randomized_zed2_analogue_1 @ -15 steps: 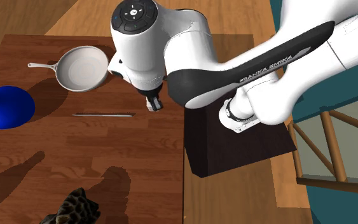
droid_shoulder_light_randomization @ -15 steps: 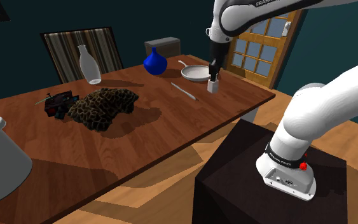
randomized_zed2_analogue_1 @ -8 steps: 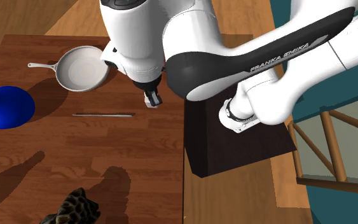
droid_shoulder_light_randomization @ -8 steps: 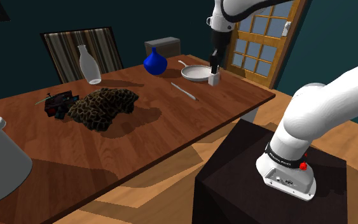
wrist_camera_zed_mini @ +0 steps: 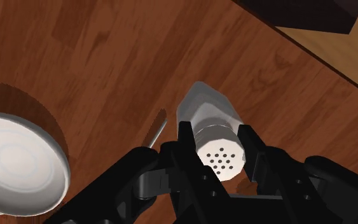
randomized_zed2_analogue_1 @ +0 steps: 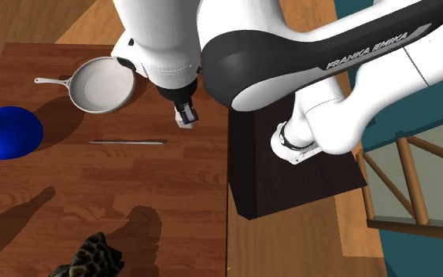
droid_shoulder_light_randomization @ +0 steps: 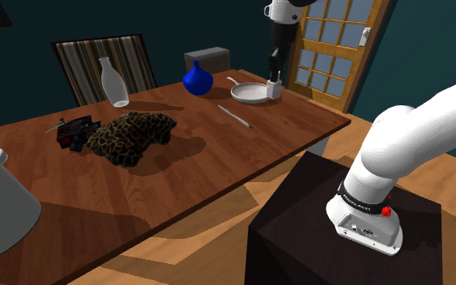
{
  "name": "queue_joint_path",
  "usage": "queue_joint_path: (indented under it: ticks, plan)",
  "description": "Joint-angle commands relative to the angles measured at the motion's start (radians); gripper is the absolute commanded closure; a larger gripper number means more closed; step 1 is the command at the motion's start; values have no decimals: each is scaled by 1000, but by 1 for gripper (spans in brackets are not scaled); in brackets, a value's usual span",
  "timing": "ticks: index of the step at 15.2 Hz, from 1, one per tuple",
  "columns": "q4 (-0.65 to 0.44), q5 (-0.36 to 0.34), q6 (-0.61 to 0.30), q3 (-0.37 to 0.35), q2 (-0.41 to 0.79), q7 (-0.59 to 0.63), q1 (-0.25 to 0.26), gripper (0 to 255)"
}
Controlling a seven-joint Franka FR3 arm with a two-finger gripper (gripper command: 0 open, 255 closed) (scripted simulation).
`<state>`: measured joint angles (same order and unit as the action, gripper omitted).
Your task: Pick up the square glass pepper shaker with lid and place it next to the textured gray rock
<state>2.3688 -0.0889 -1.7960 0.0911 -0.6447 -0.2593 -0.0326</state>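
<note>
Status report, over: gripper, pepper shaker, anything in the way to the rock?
Gripper shut on shaker, held above table. Rock far down the table. Thin utensil lies between; pan beside shaker.

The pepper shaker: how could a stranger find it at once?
Look at the wooden table, at its end near the white pan. There the black gripper clasps the pepper shaker: a pale square bottle, the only thing with a perforated lid.

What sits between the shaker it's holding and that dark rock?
Between shaker and rock, a thin utensil on bare tabletop, in the shoulder view.
</note>
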Motion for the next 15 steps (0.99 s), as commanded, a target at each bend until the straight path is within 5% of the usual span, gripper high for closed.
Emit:
queue_joint_path:
  ticks: [1,15]
  plan:
    - [-32,1,27,-1,5,-1,1,255]
    - [-234,88,15,-214,229,263,90,255]
